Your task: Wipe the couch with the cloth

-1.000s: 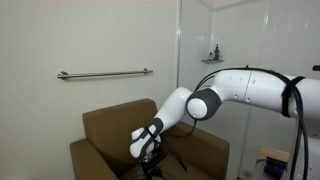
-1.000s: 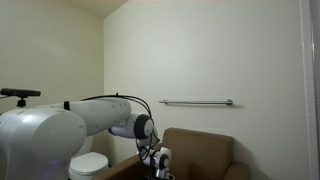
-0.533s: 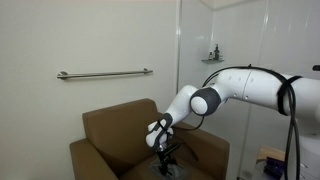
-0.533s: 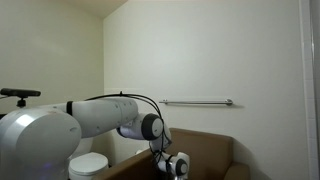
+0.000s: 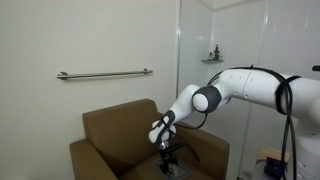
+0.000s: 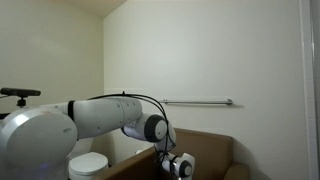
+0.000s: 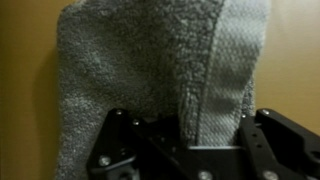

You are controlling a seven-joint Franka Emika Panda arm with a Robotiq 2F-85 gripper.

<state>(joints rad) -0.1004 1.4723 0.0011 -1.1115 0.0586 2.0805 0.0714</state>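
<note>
Risk of a lost grip marks this wipe: the gripper (image 7: 188, 132) is closed on a single fold of the grey cloth (image 7: 140, 65). A hard drag over the couch (image 5: 108, 128) would likely tug that fold free, or bunch the cloth so that it stops sweeping. Pressing too deep into the soft seat could also catch the gripper on the upholstery.

In the wrist view the cloth spreads from the jaws toward 12 o'clock. Its hemmed edge runs toward 1 o'clock, and brown couch fabric shows at 3 and 9 o'clock. The fingertips are in view at the bottom.

In both exterior views the arm reaches down over the seat. The gripper (image 5: 168, 160) sits low in front of the backrest, with the cloth too small to make out there.
</note>
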